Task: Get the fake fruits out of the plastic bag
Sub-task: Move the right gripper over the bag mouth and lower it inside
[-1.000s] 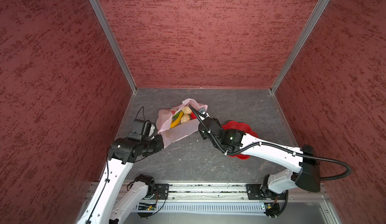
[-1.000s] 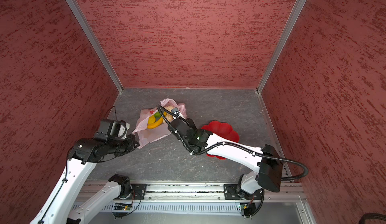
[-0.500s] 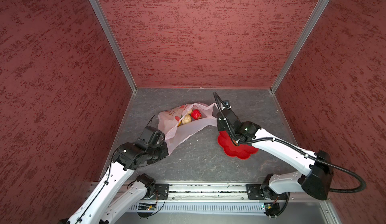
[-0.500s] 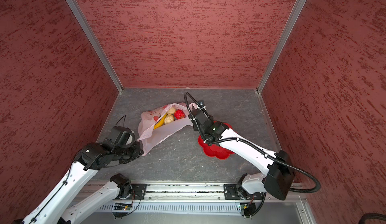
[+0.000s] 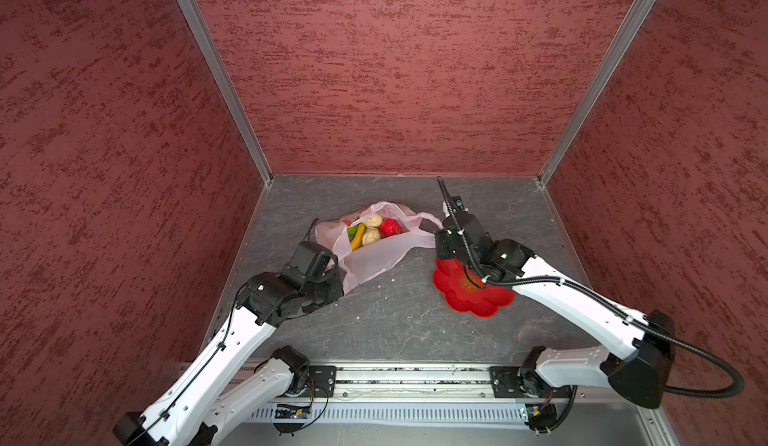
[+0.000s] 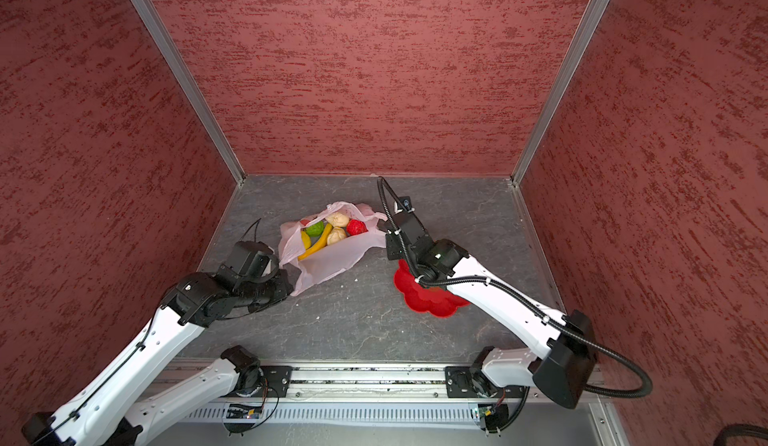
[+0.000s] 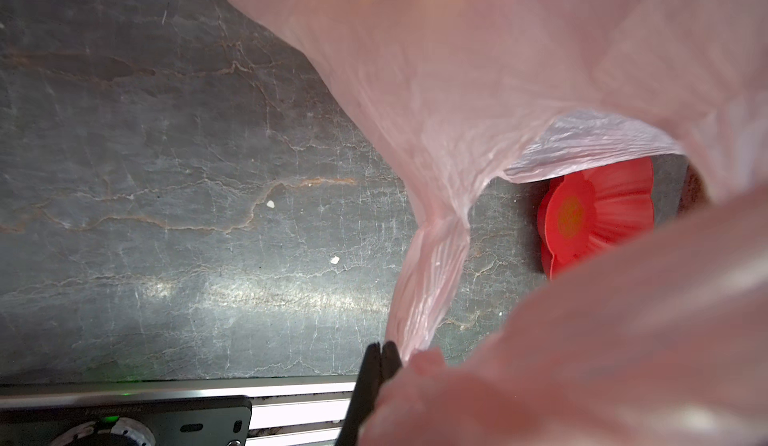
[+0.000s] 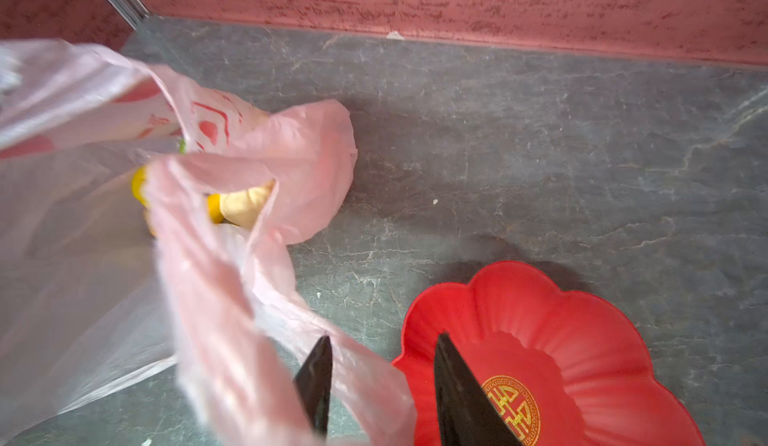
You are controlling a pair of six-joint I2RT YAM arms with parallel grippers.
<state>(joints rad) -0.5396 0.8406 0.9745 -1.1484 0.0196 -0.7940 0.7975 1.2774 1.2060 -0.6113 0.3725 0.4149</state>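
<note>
Left fingers [image 7: 371,375] pinched shut on plastic bag [image 7: 436,132]; right fingers [image 8: 316,375] parted, bag draped loose between

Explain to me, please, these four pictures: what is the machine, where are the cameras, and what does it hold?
Two white robot arms work on a grey table. Two pictures look down from above; two come from cameras on the wrists. A pink plastic bag lies open with the fake fruits inside, beside a red flower-shaped dish. The left end effector is shut on a twisted part of the bag. The right end effector is open beside the dish, a bag handle draped across it.
</note>
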